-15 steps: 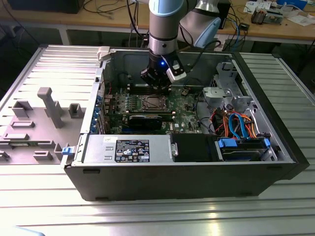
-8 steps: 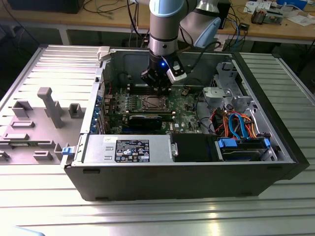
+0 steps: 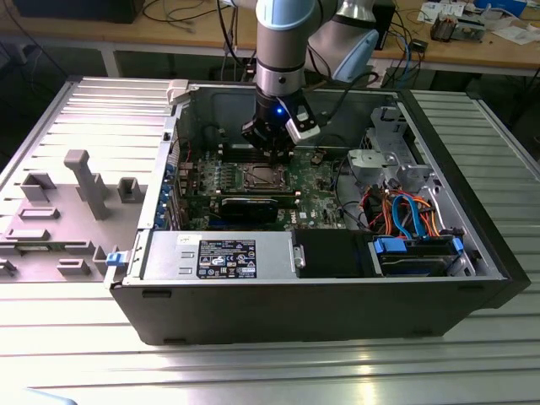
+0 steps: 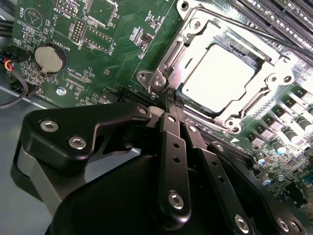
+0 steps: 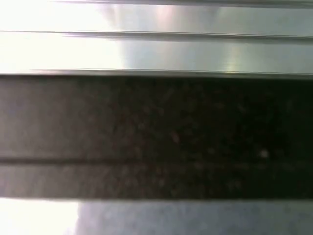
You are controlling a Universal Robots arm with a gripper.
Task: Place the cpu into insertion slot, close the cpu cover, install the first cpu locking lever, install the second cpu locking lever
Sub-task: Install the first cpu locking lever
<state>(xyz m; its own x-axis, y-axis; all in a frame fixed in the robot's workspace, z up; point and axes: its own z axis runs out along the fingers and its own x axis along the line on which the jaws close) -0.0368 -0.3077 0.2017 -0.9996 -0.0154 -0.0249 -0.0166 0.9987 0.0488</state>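
Observation:
The cpu [image 4: 217, 73] lies in the insertion slot [image 4: 191, 25], its pale metal top showing bright through the window of the cpu cover [image 4: 254, 105], which lies flat over it. A thin locking lever [image 4: 254, 32] runs along the slot's far side. My gripper [image 4: 172, 100] is shut, its black fingers [image 4: 173, 147] pressed together with the tips at the slot's corner by a screw. In the exterior view the gripper [image 3: 272, 150] hangs just above the slot [image 3: 261, 175] inside the open computer case [image 3: 295, 312].
Memory slots [image 4: 274, 14] border the socket, and a coin battery [image 4: 49, 58] sits on the board. A black graphics card [image 3: 249, 205], a power supply [image 3: 215, 256] and a drive cage with cables [image 3: 413, 219] stand around it. Grey fixture blocks [image 3: 84, 181] lie at the exterior view's left.

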